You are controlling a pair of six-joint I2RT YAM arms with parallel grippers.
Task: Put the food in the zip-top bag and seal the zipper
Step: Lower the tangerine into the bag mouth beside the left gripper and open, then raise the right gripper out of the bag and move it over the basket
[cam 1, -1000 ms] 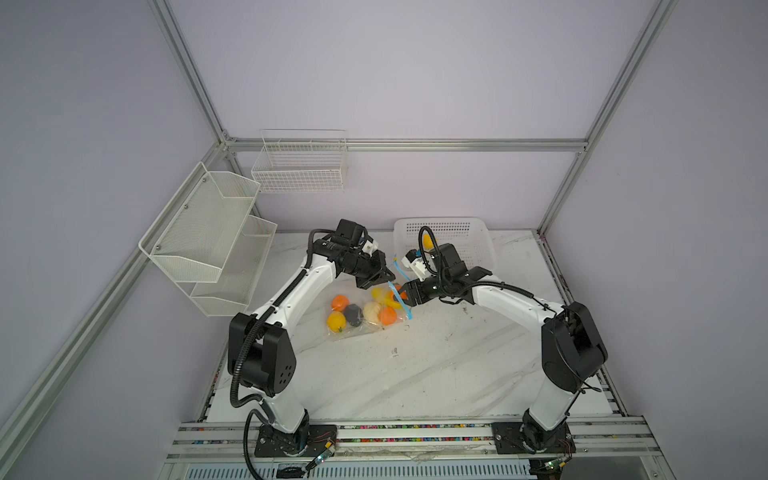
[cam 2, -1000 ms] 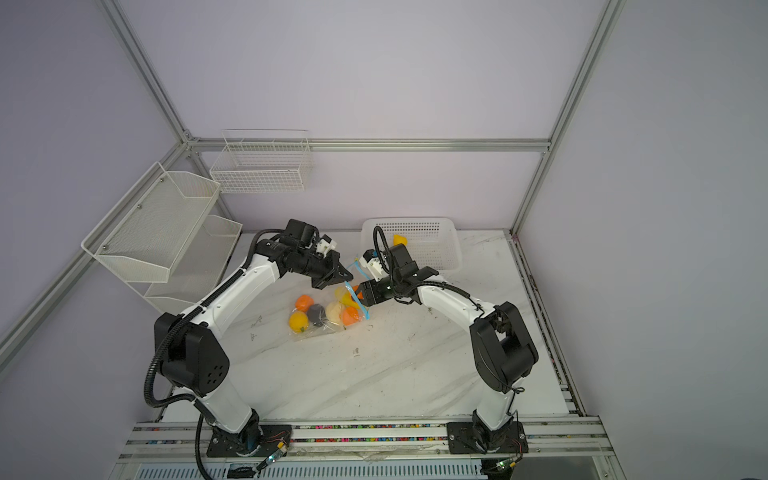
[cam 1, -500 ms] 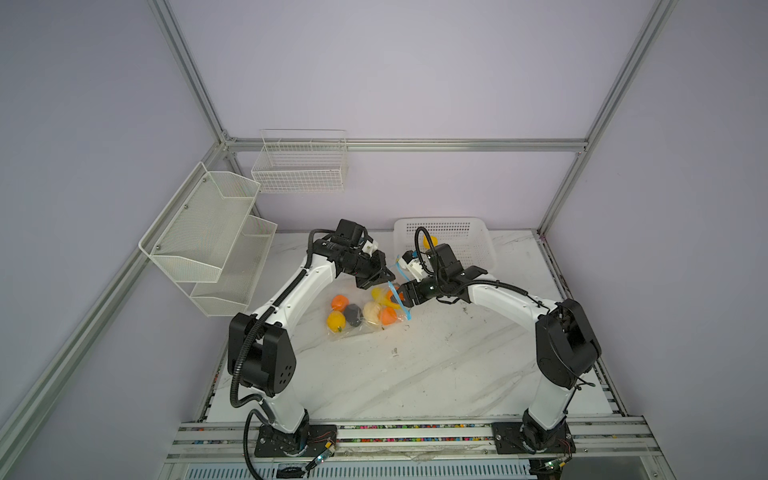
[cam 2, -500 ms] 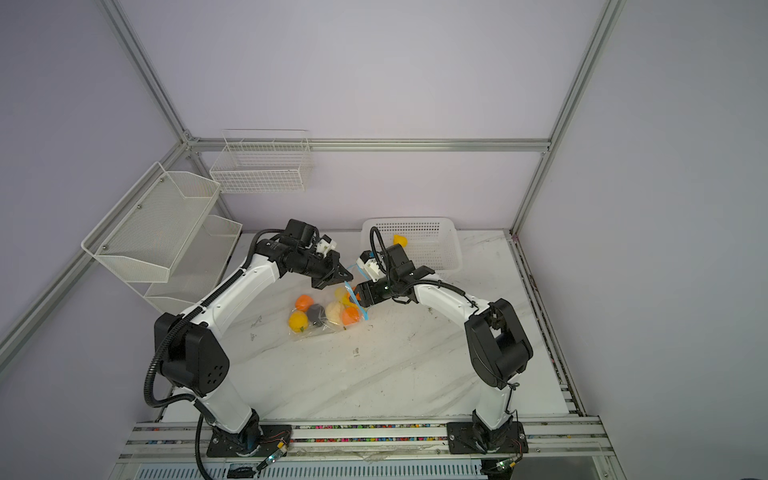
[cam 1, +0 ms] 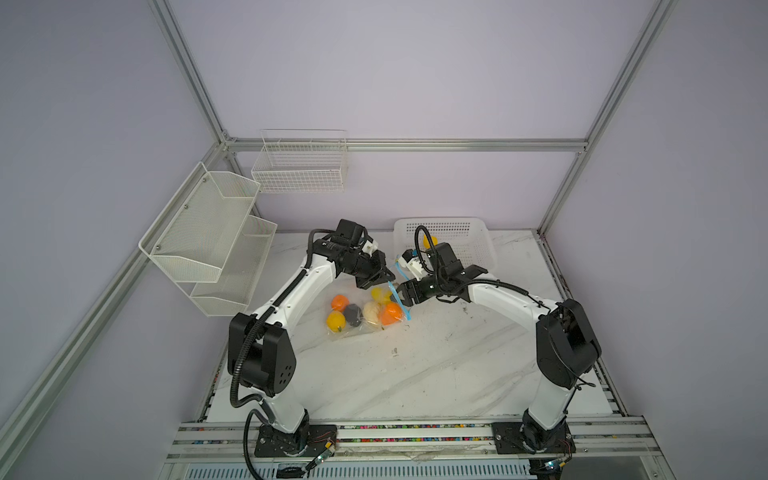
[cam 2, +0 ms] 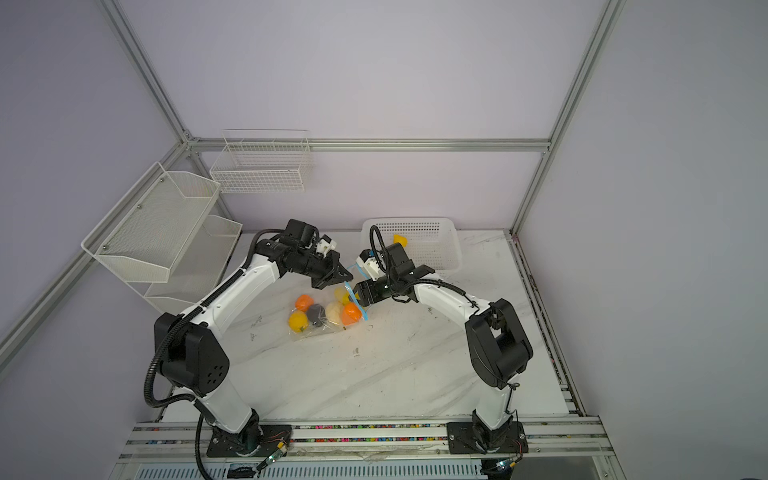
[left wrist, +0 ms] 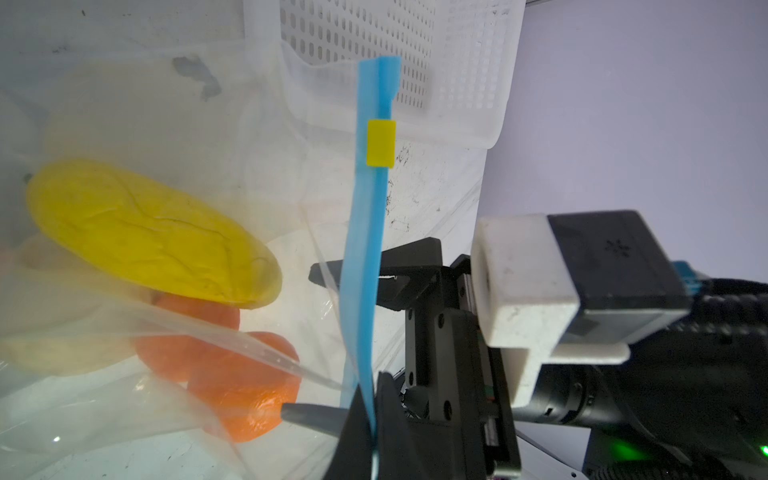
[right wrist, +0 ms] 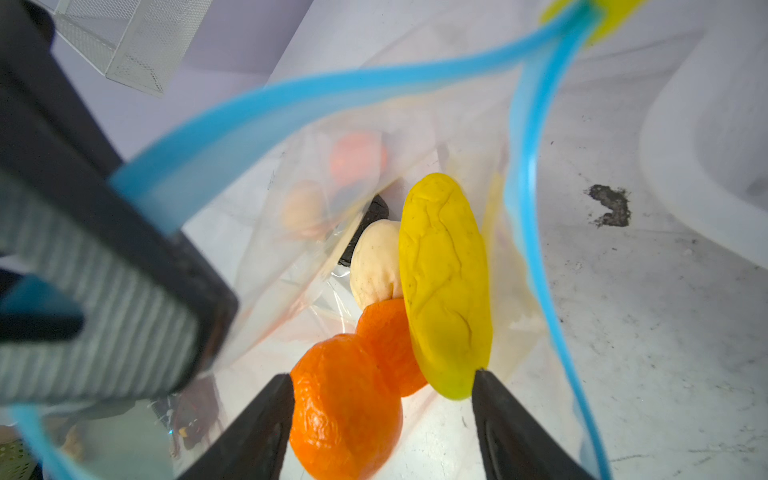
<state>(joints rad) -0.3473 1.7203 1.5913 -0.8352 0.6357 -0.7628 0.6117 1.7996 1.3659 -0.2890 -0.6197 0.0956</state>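
The zip-top bag (cam 1: 345, 332) lies mid-table with its mouth lifted. My left gripper (left wrist: 371, 409) is shut on the blue zipper (left wrist: 365, 249), below its yellow tab (left wrist: 381, 143). My right gripper (right wrist: 380, 376) stands open at the mouth. A tangerine (right wrist: 340, 411) and the long yellow piece (right wrist: 444, 282) lie loose in the bag beyond its fingers. Deeper in the bag are the cream bulb (right wrist: 374, 262) and the dark lump (right wrist: 370, 220). In both top views the grippers (cam 1: 384, 279) (cam 1: 405, 293) meet over the mouth edge, and one yellow fruit (cam 1: 430, 241) sits in the basket.
The white perforated basket (cam 1: 469, 245) stands just behind the right arm at the back of the table. Wire shelves (cam 1: 208, 232) hang on the left wall and a wire basket (cam 1: 299, 170) on the back wall. Marble tabletop stretches in front of the bag.
My right gripper's jaws have spread wider at the bag's mouth, and the arm has edged a little left. The left gripper holds the zipper where it was.
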